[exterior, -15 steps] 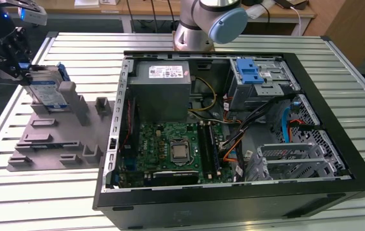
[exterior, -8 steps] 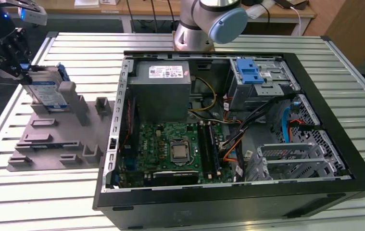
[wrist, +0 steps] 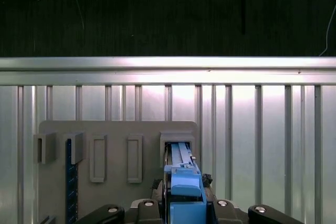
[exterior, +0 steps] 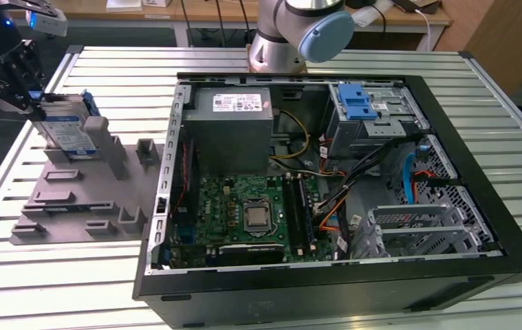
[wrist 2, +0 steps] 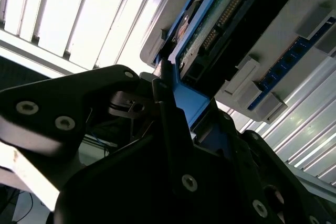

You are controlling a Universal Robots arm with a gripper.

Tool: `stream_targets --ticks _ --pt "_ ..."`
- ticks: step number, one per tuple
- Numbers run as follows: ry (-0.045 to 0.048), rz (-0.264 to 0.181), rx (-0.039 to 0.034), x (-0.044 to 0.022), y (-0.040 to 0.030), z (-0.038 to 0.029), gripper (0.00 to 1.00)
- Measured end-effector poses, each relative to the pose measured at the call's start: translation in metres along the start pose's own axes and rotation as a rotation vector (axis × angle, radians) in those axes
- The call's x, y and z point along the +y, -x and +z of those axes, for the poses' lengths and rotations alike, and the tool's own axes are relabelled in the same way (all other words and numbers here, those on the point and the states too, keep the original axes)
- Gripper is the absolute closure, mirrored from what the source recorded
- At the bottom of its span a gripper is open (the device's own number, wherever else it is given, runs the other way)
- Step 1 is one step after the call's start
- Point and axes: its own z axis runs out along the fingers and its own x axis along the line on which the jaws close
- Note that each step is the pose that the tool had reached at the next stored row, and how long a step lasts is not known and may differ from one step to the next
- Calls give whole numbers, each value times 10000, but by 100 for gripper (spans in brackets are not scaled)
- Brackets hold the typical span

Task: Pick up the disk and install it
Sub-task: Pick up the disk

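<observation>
Disk (exterior: 66, 127) upright in holder (exterior: 87, 189) — beside case (exterior: 334, 292)

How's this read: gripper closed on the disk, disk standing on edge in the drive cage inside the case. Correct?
One thing is off: the disk is not in the drive cage. It stands on edge in the grey fixture on the table, to the exterior view's left of the case, as the exterior view shows. The gripper is closed on it, as you said.
</observation>
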Motion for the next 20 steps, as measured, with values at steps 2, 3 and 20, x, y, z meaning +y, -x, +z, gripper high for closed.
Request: stream_targets --ticks 2,3,20 --pt "1 0 1 0 0 -8 64" --pt "1 0 1 0 0 -14 64" --pt "3 -1 3 -1 0 -85 64"
